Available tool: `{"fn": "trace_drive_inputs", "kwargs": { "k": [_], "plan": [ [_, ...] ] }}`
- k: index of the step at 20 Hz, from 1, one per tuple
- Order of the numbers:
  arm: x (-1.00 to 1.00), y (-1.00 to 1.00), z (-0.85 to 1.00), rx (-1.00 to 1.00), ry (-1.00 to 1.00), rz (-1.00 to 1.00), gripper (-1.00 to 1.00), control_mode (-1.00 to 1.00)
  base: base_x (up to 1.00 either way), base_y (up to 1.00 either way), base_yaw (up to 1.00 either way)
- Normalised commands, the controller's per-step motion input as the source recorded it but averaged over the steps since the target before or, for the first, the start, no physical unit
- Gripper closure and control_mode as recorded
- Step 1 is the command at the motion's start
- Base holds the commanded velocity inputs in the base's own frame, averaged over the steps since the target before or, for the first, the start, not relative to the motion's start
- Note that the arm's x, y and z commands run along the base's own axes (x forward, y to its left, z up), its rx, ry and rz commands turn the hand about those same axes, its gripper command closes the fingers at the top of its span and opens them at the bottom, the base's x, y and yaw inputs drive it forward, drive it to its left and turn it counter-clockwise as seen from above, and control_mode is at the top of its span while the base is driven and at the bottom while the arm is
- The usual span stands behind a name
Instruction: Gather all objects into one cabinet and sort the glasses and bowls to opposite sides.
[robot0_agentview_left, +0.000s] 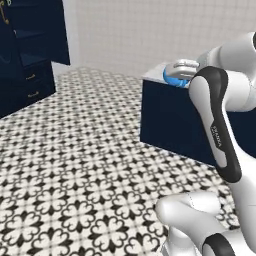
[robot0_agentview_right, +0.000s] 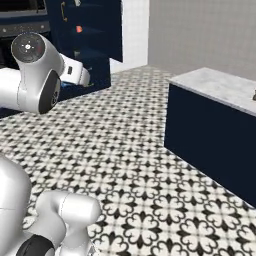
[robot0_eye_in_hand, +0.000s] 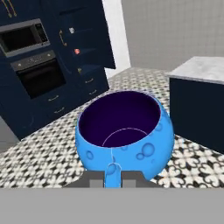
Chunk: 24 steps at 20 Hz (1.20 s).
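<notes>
Clamping the rounded bright blue bowl with a dark purple inside (robot0_eye_in_hand: 124, 131) by its handle, your gripper (robot0_eye_in_hand: 113, 177) has its jaws pinched narrow; bowl is held up above the patterned black-and-white floor tiles (robot0_eye_in_hand: 52, 153). Tall dark navy cabinet (robot0_eye_in_hand: 85, 48) stands well apart beyond it; navy island with pale marble top (robot0_eye_in_hand: 199, 70) sits off to the side.

blue bowl (robot0_eye_in_hand: 124, 135): glossy, dimpled, dark inside | island top (robot0_agentview_right: 220, 85): pale marble look | floor (robot0_agentview_left: 75, 165): patterned tile

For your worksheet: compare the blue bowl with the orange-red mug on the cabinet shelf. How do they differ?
The blue bowl is clamped in the shut gripper, above the floor; the orange-red mug stands on a shelf in the tall navy cabinet. The bowl is bright blue with a dark inside; the mug plain orange-red. Both are small vessels.
</notes>
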Motion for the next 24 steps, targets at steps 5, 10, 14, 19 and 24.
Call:
{"fn": "trace_drive_inputs", "kwargs": {
  "k": [5, 10, 14, 19, 24],
  "plan": [
    [0.0, 0.0, 0.0, 0.0, 0.0, 0.0, 1.0, 1.0, 0.29, 0.17, 0.47],
    [0.0, 0.0, 0.0, 0.0, 0.0, 0.0, 1.0, 1.0, 0.21, 0.06, 0.5],
    [0.0, 0.0, 0.0, 0.0, 0.0, 0.0, 1.0, 1.0, 0.25, 0.01, 0.5],
    [0.0, 0.0, 0.0, 0.0, 0.0, 0.0, 1.0, 1.0, 0.12, -0.03, 0.3],
    [0.0, 0.0, 0.0, 0.0, 0.0, 0.0, 1.0, 1.0, 0.0, 0.04, 0.02]
  ]
}}
